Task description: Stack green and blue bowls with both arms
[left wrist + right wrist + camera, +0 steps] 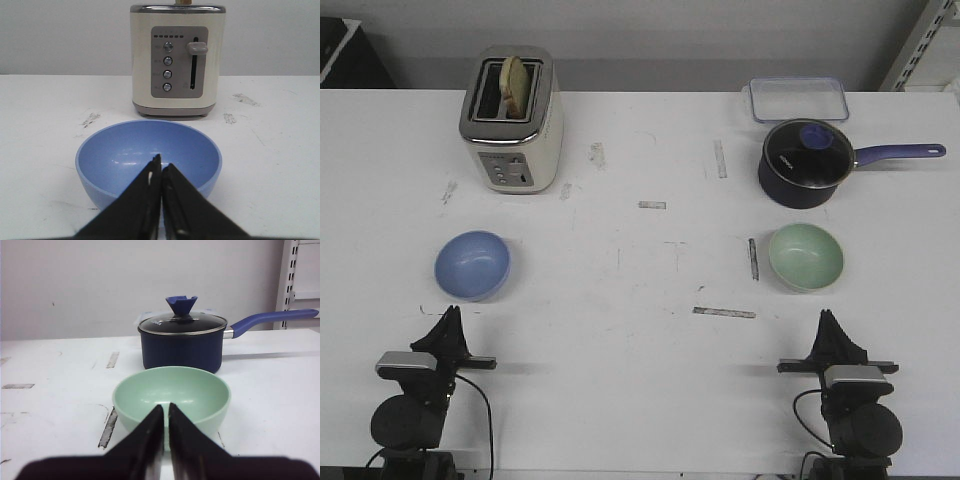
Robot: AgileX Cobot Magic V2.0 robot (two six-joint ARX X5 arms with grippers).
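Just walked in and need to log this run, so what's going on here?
Nothing is being handled yet. The left gripper sits shut on the near side of the blue bowl, and the right gripper sits shut on the near side of the green bowl. Both bowls rest empty and far apart on the white table, not stacked. A toaster and a lidded saucepan stand farther back.

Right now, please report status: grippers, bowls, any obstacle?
Left gripper and right gripper shut, empty. Blue bowl and green bowl apart, unstacked. Nothing between them.
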